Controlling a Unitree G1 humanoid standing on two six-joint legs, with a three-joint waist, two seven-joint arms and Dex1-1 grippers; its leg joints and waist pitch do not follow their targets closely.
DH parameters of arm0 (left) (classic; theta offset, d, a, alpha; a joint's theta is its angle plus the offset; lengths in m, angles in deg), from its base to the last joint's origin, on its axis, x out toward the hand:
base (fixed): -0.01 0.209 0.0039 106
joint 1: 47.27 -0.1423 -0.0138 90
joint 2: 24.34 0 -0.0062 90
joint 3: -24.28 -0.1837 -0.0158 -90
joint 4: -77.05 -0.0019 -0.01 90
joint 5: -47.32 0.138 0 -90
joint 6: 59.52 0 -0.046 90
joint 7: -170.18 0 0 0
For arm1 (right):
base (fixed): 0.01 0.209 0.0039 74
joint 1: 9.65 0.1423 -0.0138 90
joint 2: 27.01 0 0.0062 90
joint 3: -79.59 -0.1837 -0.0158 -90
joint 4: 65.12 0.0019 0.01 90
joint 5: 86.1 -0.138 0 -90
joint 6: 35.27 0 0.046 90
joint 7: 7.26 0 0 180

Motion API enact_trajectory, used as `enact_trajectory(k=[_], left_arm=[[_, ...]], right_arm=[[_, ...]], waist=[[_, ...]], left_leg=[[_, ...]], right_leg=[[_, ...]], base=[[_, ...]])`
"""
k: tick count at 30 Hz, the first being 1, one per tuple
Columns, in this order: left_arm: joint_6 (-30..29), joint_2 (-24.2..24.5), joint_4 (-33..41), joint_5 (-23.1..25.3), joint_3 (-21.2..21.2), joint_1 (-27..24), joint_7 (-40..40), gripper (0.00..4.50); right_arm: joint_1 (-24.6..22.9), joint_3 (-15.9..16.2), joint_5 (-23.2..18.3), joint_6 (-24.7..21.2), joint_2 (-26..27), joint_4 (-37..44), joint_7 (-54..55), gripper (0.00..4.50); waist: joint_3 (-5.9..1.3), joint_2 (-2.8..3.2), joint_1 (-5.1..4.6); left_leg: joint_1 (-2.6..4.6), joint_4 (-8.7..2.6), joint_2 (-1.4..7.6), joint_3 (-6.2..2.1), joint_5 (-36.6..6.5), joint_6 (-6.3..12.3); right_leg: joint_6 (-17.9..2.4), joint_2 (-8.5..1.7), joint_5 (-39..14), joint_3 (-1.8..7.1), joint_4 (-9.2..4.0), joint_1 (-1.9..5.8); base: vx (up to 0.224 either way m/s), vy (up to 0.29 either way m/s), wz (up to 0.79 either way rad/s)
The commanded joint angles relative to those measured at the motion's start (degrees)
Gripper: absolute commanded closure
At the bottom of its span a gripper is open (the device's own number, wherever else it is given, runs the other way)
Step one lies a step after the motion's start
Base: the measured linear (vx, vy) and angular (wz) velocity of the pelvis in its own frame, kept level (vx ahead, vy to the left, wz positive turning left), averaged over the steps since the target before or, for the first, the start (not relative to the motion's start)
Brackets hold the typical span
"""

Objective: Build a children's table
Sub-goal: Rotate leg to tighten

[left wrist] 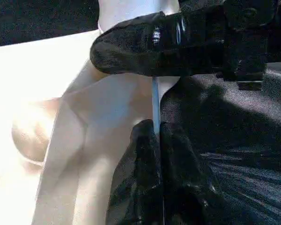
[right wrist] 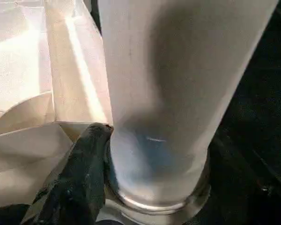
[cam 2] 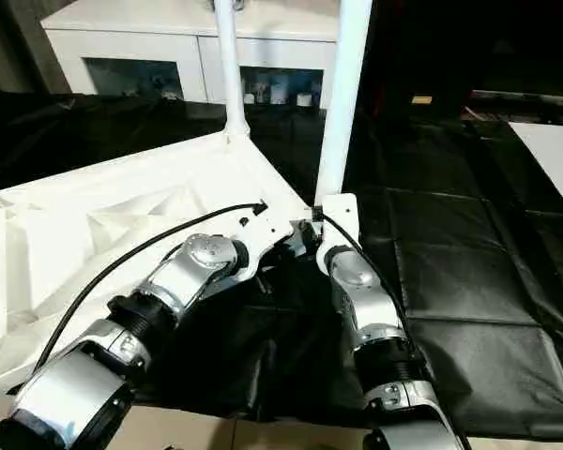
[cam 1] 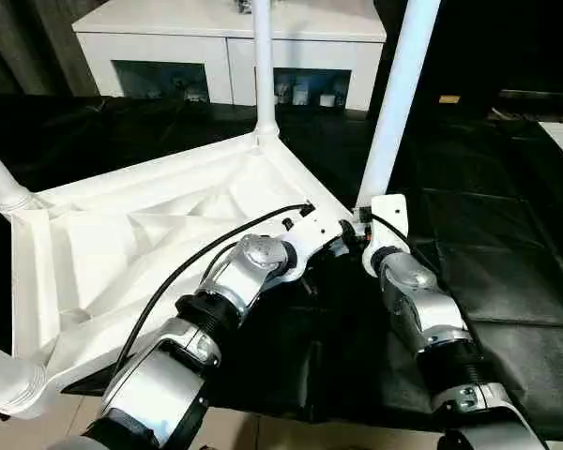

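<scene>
Table top (cam 1: 141, 234) lies upside down on the black-covered counter (cam 1: 507, 281). My right tool (cam 1: 364, 228) clamps the near leg (cam 1: 399, 94) at its base; left tool (left wrist: 159, 140) is shut on the table top's rim. Risk, I judge: cross-threading if the leg tilts while I turn it.

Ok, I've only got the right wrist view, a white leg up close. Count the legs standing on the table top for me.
Observer: Four stand upright on the upturned table top: the near-right leg that you see, a far leg, a left leg and a near-left leg.
Operator: Now place the left pincer.
Observer: The left pincer is shut on the table top's edge by your leg's corner.
</scene>
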Motion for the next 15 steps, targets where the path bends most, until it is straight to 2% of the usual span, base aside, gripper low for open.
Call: enact_trajectory(k=[1,4,5,6,8,9,11,12,15], left_arm=[[2.3,1.1,-1.7,0.9,0.5,-0.2,2.0,4.5],[3.3,1.8,-2.1,1.0,0.4,-0.5,1.5,4.5],[3.9,2.0,-2.2,1.1,0.5,-0.6,1.2,4.5],[4.8,2.2,-2.4,1.2,0.4,-0.7,0.6,4.5],[6.2,2.5,-2.8,1.6,0.1,-0.9,-0.1,4.5],[6.7,2.6,-3.0,1.7,-0.1,-0.9,-0.3,4.5],[7.5,2.5,-3.6,1.7,-0.1,-0.7,-0.5,4.5],[9.1,2.3,-4.5,1.8,-0.3,-0.3,-0.8,4.5],[14.6,1.9,-6.3,2.8,-1.7,0.9,-1.9,4.5]], right_arm=[[-1.7,1.6,-1.2,1.0,0.3,3.4,-3.7,1.24],[-3.5,1.6,-1.7,0.7,-0.9,6.6,-5.0,1.02],[-4.5,1.4,-1.6,0.5,-1.8,8.0,-5.2,0.93],[-5.5,1.0,-1.6,0.0,-2.7,9.3,-5.5,0.81],[-8.9,1.3,-1.4,0.1,-6.6,13.7,-9.0,0.81],[-10.1,1.7,-1.3,0.4,-8.1,15.1,-10.9,0.81],[-12.4,2.2,-2.3,0.4,-10.6,17.5,-15.3,0.81],[-15.2,2.0,-4.6,0.5,-13.2,20.4,-20.8,0.81],[-20.2,2.7,-6.9,2.2,-18.2,24.5,-30.0,0.81]], waist=[[-3.52,-0.7,0.04],[-3.44,-0.76,0.45],[-3.34,-0.96,0.2],[-3.3,-0.96,-0.06],[-3.22,-0.8,0.07],[-3.2,-0.92,0.11],[-3.19,-0.74,0.06],[-3.24,-0.44,0.09],[-3.06,-0.82,0.09]], left_leg=[[0.52,-4.09,1.28,-0.69,-9.9,3.66],[0.37,-4.2,1.31,-0.76,-9.4,3.95],[0.24,-4.34,1.31,-0.87,-9.7,3.7],[0.4,-4.3,1.3,-0.77,-10.7,3.41],[0.55,-4.34,1.35,-0.8,-11.9,3.18],[0.45,-4.38,1.37,-0.82,-11.8,3.08],[0.37,-4.33,1.36,-0.84,-12.2,3.34],[0.34,-4.29,1.27,-0.84,-12.9,3.72],[0.08,-4.32,1.25,-0.91,-14.7,4.63]], right_leg=[[-13.7,-2.31,-6.5,1.13,-3.75,2.83],[-13.0,-2.29,-6.4,1.14,-3.69,2.92],[-12.5,-2.3,-7.7,1.07,-3.75,2.99],[-12.4,-2.28,-9.4,1.11,-3.95,2.72],[-11.6,-2.2,-11.3,1.18,-4.27,2.71],[-11.1,-2.18,-11.4,1.2,-4.28,2.74],[-11.0,-2.13,-10.5,1.22,-4.34,2.75],[-11.0,-2.07,-10.4,1.14,-4.54,2.95],[-10.4,-2.17,-13.6,1.06,-4.84,2.86]], base=[[0.0,0.0,0.0],[0.0,0.0,0.0],[0.0,0.0,0.0],[0.0,0.0,0.0],[0.0,0.0,0.0],[0.0,0.0,0.0],[0.0,0.0,0.0],[0.0,0.0,0.0],[0.0,0.0,0.0]])
